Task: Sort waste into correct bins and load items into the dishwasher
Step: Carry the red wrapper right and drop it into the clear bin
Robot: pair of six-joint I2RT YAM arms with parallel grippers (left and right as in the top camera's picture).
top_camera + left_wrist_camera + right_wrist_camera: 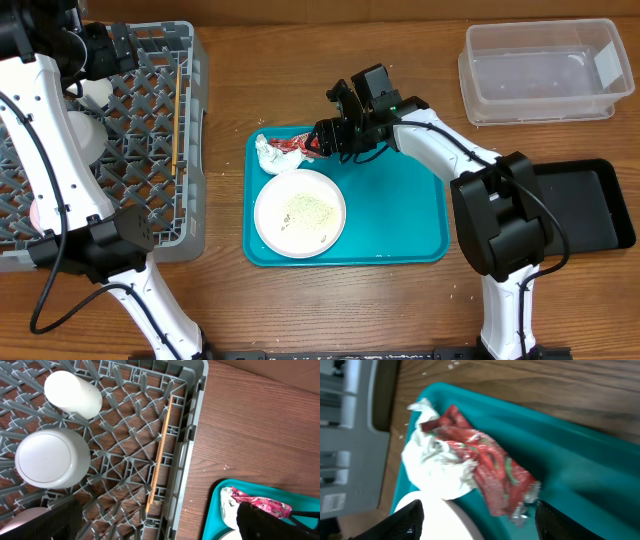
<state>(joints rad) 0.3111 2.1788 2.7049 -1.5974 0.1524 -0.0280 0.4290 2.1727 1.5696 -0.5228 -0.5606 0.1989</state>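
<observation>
- Dish rack: sits at the left of the surface, well apart from the waste. It plays no part in the coming move.
- Teal tray: sits mid-surface. All remaining waste lies in its far left corner.
- Clear tub and black tray: both stand on the right arm's side, so that arm is judged better placed for disposal.
- Plate: its rim is just beside the waste, on the near side.
- Right gripper: released and holding nothing. It is far the nearer gripper, with the wrapper directly ahead, to the left in the overhead view.
- Left gripper: released, over the rack.
- Tissue: touches the wrapper's far end.
- Red wrapper: its long axis runs diagonally across the wrist view and roughly left to right from overhead. Its near end points at the right gripper, between the spread fingers.
</observation>
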